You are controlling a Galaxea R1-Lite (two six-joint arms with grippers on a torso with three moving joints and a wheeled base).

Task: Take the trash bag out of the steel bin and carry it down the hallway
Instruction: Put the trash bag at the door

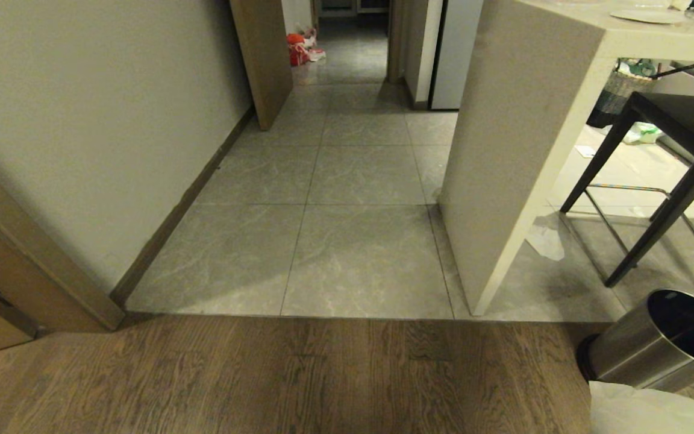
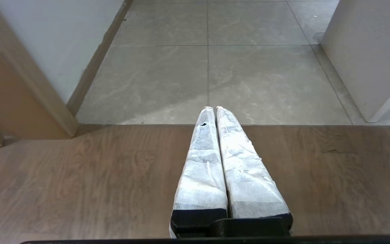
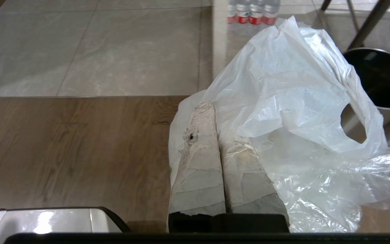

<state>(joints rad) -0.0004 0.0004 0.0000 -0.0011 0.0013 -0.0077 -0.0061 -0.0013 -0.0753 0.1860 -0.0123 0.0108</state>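
Note:
The trash bag [image 3: 293, 101], thin translucent white plastic with a handle loop, bunches up around my right gripper [image 3: 215, 105], which is shut with the plastic pinched at its taped fingers. A corner of the bag [image 1: 648, 410] shows at the head view's bottom right. The steel bin [image 1: 666, 340] stands just beyond it on the wood floor, its black inside bare; in the right wrist view the bin [image 3: 381, 78] sits behind the bag. My left gripper [image 2: 212, 108] is shut on nothing above the wood planks. The hallway [image 1: 353, 181], with grey marbled tiles, runs ahead.
A beige counter panel [image 1: 515, 150] bounds the hallway on the right, with a dark stool [image 1: 672, 150] behind it. A wall and door frame [image 1: 34, 253] close the left side. Red-and-white bags [image 1: 302, 48] lie at the far end. Water bottles [image 3: 252, 10] stand by the counter.

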